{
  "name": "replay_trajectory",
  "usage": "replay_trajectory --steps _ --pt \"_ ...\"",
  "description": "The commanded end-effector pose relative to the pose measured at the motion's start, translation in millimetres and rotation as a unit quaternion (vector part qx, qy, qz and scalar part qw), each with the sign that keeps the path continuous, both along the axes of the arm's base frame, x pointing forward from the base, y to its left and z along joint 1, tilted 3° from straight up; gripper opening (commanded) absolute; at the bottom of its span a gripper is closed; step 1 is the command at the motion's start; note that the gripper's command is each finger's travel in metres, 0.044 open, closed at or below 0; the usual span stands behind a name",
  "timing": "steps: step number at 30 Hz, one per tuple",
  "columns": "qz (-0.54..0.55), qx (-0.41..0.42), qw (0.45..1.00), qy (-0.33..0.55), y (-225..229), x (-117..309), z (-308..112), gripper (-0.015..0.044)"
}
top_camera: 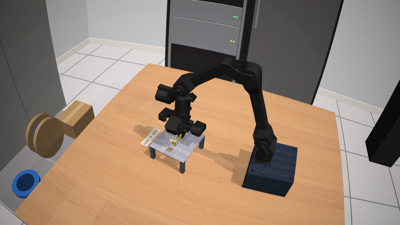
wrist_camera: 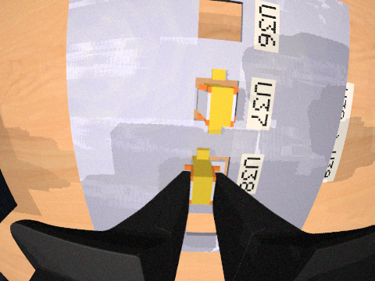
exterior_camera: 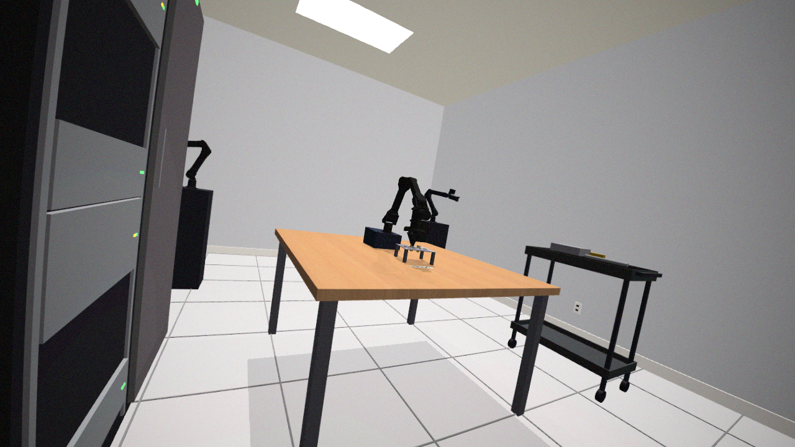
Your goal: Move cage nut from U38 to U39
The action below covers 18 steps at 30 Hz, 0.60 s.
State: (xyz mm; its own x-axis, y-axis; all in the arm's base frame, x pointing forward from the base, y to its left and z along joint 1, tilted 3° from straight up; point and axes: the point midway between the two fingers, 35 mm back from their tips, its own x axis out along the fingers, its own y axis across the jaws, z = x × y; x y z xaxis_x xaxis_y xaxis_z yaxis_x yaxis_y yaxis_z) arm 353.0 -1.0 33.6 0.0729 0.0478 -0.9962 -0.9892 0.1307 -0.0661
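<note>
Two yellow cage nuts show; the black two-fingered gripper (top_camera: 182,135) (exterior_camera: 412,244) (wrist_camera: 201,179), nearly closed, grips one (wrist_camera: 201,187).

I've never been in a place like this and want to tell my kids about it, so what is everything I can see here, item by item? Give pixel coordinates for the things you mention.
Table (top_camera: 218,179) (exterior_camera: 422,277): one, wood-coloured, mid-room
Rail plate (top_camera: 178,153) (wrist_camera: 105,90): one, grey, on legs on the table
Cage nuts: two, yellow; one (wrist_camera: 222,105) at U37, one (wrist_camera: 201,187) between the fingers
Paper label (top_camera: 150,137): one, white, beside the plate
Equipment rack (exterior_camera: 94,177): one, grey and black, by the table
Cardboard box (top_camera: 73,116): one, brown, floor
Spool (top_camera: 49,137): one, brown and blue, floor
Cart (exterior_camera: 617,316): one, black, by the wall
Background arms: two, black, on dark pedestals
Robot base block (top_camera: 268,186) (exterior_camera: 377,239): one, dark blue, on the table
Robot arm (top_camera: 258,109) (exterior_camera: 397,197): one, black, on that block
Fingers: two, black, over the plate
</note>
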Motion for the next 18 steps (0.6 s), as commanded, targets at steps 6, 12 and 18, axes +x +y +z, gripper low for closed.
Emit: replay_trajectory --steps 6,12,18 --pt "-0.002 -0.002 1.0 -0.007 0.0 -1.5 1.0 0.0035" --pt "-0.003 -0.002 1.0 -0.012 0.1 -1.9 1.0 0.0035" --pt "-0.003 -0.002 1.0 -0.012 -0.2 -1.9 1.5 0.0035"
